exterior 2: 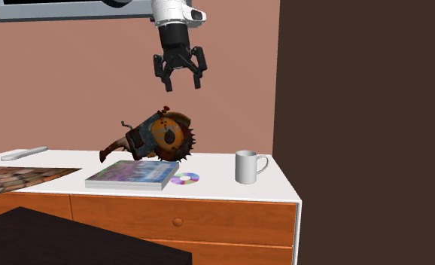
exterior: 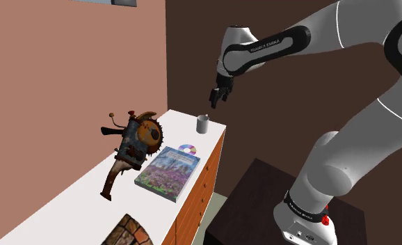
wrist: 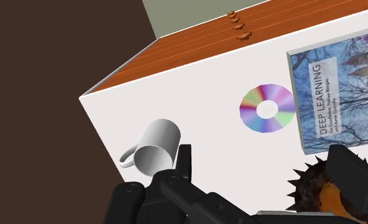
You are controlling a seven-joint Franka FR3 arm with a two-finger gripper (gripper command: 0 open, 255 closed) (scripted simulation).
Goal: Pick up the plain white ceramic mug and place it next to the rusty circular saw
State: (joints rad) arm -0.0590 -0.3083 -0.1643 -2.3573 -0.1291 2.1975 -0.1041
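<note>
Two spread jaws, holding nothing, hide part of the mug (wrist: 158,139) in the wrist view

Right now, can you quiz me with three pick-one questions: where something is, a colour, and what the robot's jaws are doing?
1. Where is the disc? A in a drawer; B beside the book; C on the floor.
2. What colour is the mug? A white; B red; C green.
3. The jaws are: A shut on the mug; B shut on the disc; C open in the air.
Answers: 1 B, it lies by the book's edge. 2 A, it is white all over. 3 C, they stand apart, holding nothing.
</note>
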